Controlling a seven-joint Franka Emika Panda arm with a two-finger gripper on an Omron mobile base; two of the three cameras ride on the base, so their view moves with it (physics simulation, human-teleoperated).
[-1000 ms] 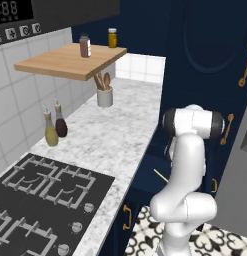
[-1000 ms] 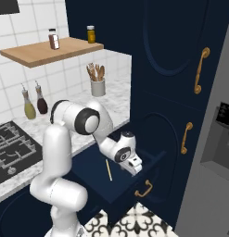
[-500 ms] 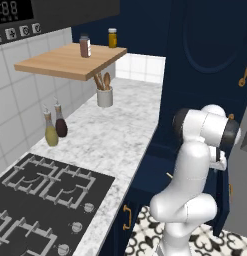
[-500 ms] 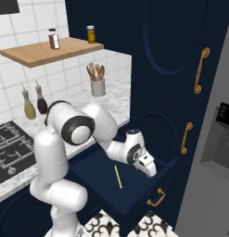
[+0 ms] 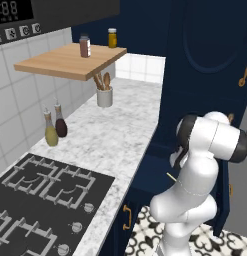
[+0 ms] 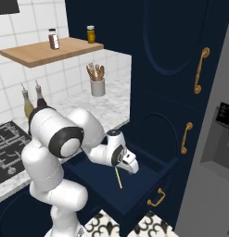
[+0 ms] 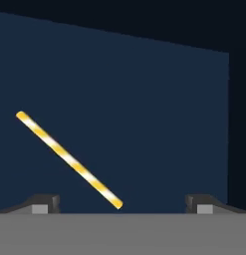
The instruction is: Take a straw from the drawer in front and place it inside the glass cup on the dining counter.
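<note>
I have the gripper (image 6: 132, 167) down over the open drawer (image 6: 155, 172), with its 2 fingertips (image 7: 45, 203) spread wide apart and nothing between them. The straw (image 7: 68, 159) lies flat on the drawer floor, slanting, its near end about midway between the 2 tips. In the right base view, the straw (image 6: 118, 177) sits near the middle of the drawer.

In the left base view, the arm hides most of the straw (image 5: 171, 176).
</note>
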